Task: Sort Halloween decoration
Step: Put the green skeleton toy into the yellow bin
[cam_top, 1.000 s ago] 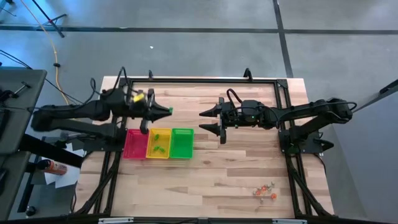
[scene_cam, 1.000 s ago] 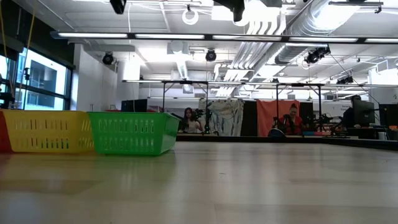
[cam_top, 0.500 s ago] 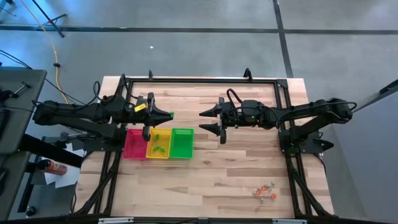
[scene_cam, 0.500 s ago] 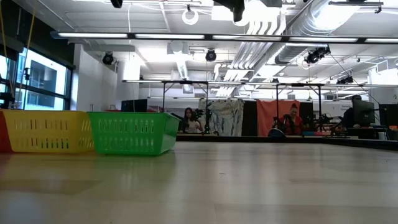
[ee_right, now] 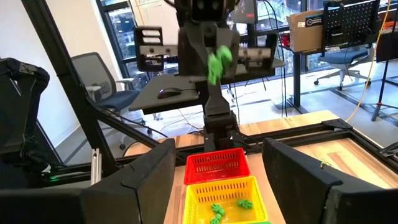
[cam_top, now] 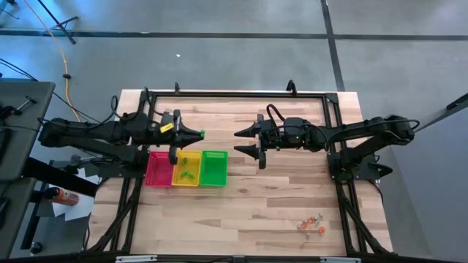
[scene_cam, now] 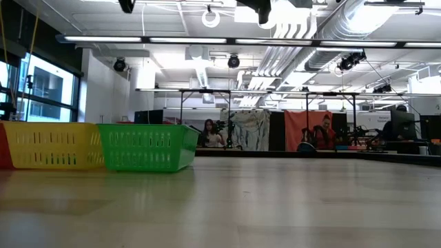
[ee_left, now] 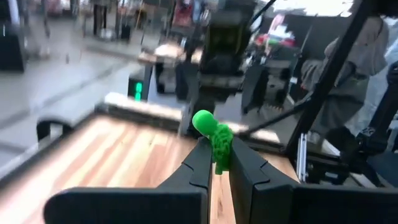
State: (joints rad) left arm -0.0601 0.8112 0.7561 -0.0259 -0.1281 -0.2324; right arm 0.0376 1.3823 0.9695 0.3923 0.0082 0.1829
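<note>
My left gripper (cam_top: 194,134) hovers above the far edge of the yellow tray (cam_top: 186,169), shut on a small green trinket (cam_top: 200,134). The left wrist view shows that trinket (ee_left: 214,132) sticking up between the fingers. The right wrist view sees it (ee_right: 217,61) from across the table. My right gripper (cam_top: 239,142) is open and hangs over the table's middle, pointing at the left arm. More green trinkets (ee_right: 227,208) lie in the yellow tray. A small heap of orange, green and pale trinkets (cam_top: 312,225) rests on the table near its near right corner. My left gripper pinches the green trinket by its lower part (ee_left: 221,155) between the two fingertips (ee_left: 200,163). The fingers lie level and point toward the table's right. The trinket is lifted clear of the table, its round upper end (ee_left: 203,119) standing out beyond the tips.
Red (cam_top: 159,169), yellow and green (cam_top: 214,168) trays stand side by side left of the table's middle; the low view shows the yellow (scene_cam: 52,146) and green (scene_cam: 146,147) ones. A black frame (cam_top: 234,93) borders the table. Bare wood lies between the trays and the heap.
My left gripper has rolled about its own axis and shifted slightly toward the near edge, over the trays, keeping the green trinket pinched. It is still moving. My right arm has not moved.
</note>
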